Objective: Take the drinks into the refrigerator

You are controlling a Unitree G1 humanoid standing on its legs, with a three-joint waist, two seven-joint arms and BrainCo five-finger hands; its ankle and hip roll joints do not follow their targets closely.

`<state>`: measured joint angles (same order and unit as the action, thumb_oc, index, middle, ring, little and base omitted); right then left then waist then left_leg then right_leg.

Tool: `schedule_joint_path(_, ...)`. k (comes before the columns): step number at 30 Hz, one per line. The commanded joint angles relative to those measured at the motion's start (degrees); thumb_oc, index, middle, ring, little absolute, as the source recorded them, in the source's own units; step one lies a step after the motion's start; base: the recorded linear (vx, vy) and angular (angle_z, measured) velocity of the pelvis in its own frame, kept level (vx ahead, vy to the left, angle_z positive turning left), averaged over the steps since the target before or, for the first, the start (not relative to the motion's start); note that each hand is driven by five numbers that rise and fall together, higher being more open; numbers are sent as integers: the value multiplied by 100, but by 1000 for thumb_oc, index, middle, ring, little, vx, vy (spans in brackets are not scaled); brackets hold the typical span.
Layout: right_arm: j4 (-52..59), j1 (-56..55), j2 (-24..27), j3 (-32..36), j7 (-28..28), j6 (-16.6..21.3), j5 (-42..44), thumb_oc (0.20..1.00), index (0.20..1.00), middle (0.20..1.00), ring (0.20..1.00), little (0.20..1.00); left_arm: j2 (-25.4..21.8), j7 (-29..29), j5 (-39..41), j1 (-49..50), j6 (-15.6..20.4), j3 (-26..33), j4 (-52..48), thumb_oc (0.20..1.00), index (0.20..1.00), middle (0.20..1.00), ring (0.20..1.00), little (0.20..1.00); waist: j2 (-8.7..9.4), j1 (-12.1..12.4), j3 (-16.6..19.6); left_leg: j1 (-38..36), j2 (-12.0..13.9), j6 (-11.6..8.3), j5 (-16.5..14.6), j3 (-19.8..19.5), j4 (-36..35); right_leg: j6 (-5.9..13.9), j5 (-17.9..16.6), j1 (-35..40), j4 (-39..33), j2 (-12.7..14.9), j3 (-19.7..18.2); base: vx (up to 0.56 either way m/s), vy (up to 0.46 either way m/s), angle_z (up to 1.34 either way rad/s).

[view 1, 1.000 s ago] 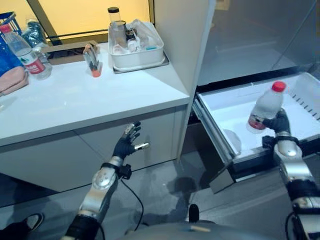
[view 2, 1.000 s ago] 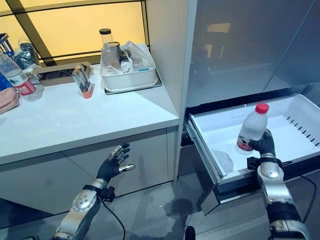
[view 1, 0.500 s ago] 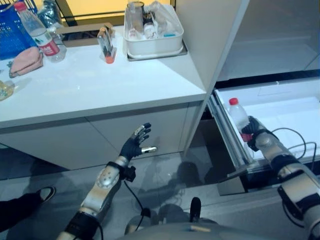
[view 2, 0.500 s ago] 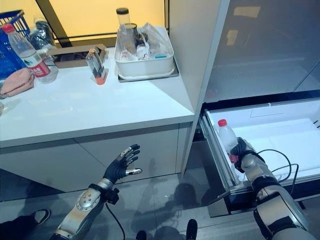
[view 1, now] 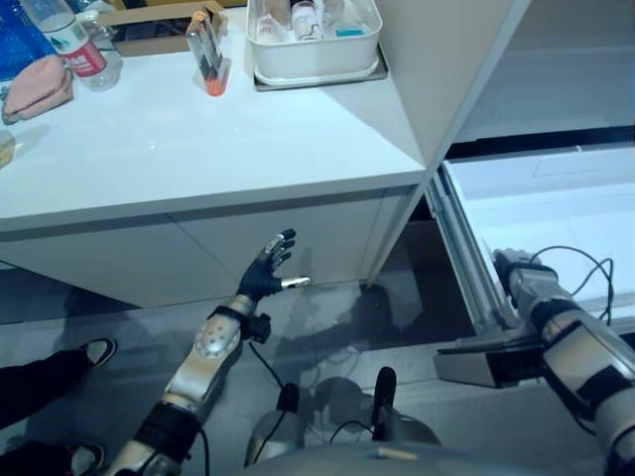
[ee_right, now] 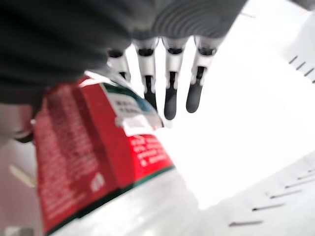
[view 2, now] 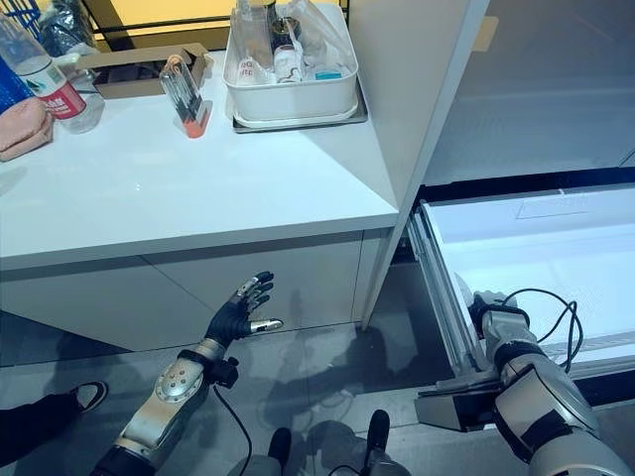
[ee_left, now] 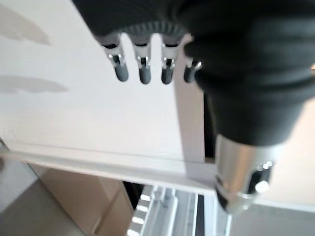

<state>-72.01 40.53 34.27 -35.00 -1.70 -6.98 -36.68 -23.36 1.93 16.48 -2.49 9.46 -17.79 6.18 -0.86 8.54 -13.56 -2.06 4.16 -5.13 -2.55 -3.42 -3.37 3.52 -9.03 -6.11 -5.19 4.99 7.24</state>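
The water bottle (ee_right: 98, 162) with red label lies low in the open refrigerator drawer (view 2: 556, 248), against its near left wall, probably so it rests flat. The right hand (view 2: 491, 312) is beside it, fingers (ee_right: 170, 93) still half curled round it. The left hand (view 1: 266, 278) hangs wide open under the counter (view 1: 198, 149). Another bottle (view 2: 45, 79) waits there; the tall side panel (view 2: 437, 89) stands between

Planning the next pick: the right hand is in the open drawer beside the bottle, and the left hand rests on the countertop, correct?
No. The left hand hangs open below the countertop, before the cabinet front, as the left eye view shows. The right hand is in the drawer beside the bottle.
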Motion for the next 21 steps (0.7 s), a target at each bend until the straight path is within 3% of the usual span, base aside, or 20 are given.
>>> schedule_joint_path(1, 351, 172, -1333, 1, -294, 556, 739, 200, 200, 200, 200, 200, -44, -211, -136, -426, 444, 82, -518, 1000, 1000, 1000, 1000, 1000, 23, 106, -518, 512, -583, 680, 223, -70, -38, 341, 705, -238, 1108, 260, -377, -55, 20, 7)
schedule_joint_path(2, 348, 175, -1331, 3, -296, 557, 742, 200, 200, 200, 200, 200, -45, -212, -135, -431, 444, 79, -517, 1000, 1000, 1000, 1000, 1000, 24, 109, -518, 517, -584, 680, 224, -70, -36, 341, 706, -245, 1113, 261, -378, -64, 17, 12)
schedule_joint_path(3, 328, 227, -1260, 137, -421, 521, 934, 310, 310, 310, 310, 310, -58, -253, -138, -454, 449, 82, -543, 1000, 1000, 1000, 1000, 1000, 22, 107, -564, 546, -593, 684, 244, -70, -43, 346, 695, -295, 1124, 273, -375, -37, 7, 10)
schedule_joint_path(4, 330, 228, -1259, 139, -422, 520, 935, 570, 570, 570, 570, 570, -59, -254, -139, -457, 448, 81, -543, 1000, 1000, 1000, 1000, 1000, 23, 109, -565, 548, -594, 684, 245, -70, -43, 347, 694, -297, 1125, 273, -376, -48, 7, 9)
schedule_joint_path(5, 368, 252, -1240, 161, -435, 519, 961, 1000, 1000, 1000, 1000, 1000, -68, -262, -138, -462, 447, 94, -565, 1000, 1000, 1000, 1000, 1000, 24, 109, -589, 560, -595, 685, 252, -68, -42, 344, 689, -308, 1118, 274, -371, -27, 0, 3)
schedule_joint_path(12, 1500, -78, -1151, 920, -991, 650, 1909, 1000, 1000, 1000, 1000, 1000, -62, -518, -368, -429, 485, 242, -521, 1000, 1000, 1000, 1000, 1000, 58, 22, -725, 592, -582, 688, 275, -25, -58, 340, 671, -384, 1115, 247, -424, -6, 1, 0)
schedule_joint_path(13, 1916, -213, -1014, 1289, -1162, 765, 2391, 1000, 1000, 1000, 1000, 1000, -85, -587, -460, -413, 515, 289, -509, 1000, 1000, 1000, 1000, 1000, 64, -28, -744, 592, -579, 692, 273, -18, -59, 342, 679, -399, 1125, 246, -431, 0, 0, 0)
schedule_joint_path(16, 2039, -297, -968, 1435, -1249, 822, 2552, 1000, 1000, 1000, 1000, 1000, -95, -614, -483, -421, 529, 276, -486, 1000, 1000, 1000, 1000, 1000, 56, -19, -752, 591, -579, 692, 271, -13, -61, 344, 688, -408, 1135, 247, -438, -8, 10, -2)
schedule_joint_path(19, 2776, -893, -890, 2385, -1549, 1411, 4036, 1000, 1000, 1000, 1000, 1000, -144, -682, -538, -438, 598, 315, -408, 1000, 1000, 1000, 1000, 1000, 43, -156, -801, 551, -565, 694, 253, 23, -70, 352, 724, -447, 1200, 245, -466, -4, 7, -1)
schedule_joint_path(21, 3008, -1092, -856, 2550, -1526, 1486, 4201, 1000, 1000, 1000, 1000, 1000, -158, -678, -545, -434, 602, 311, -388, 1000, 1000, 1000, 1000, 1000, 49, -161, -809, 535, -565, 695, 247, 40, -70, 355, 738, -462, 1235, 241, -488, 0, 0, 0)
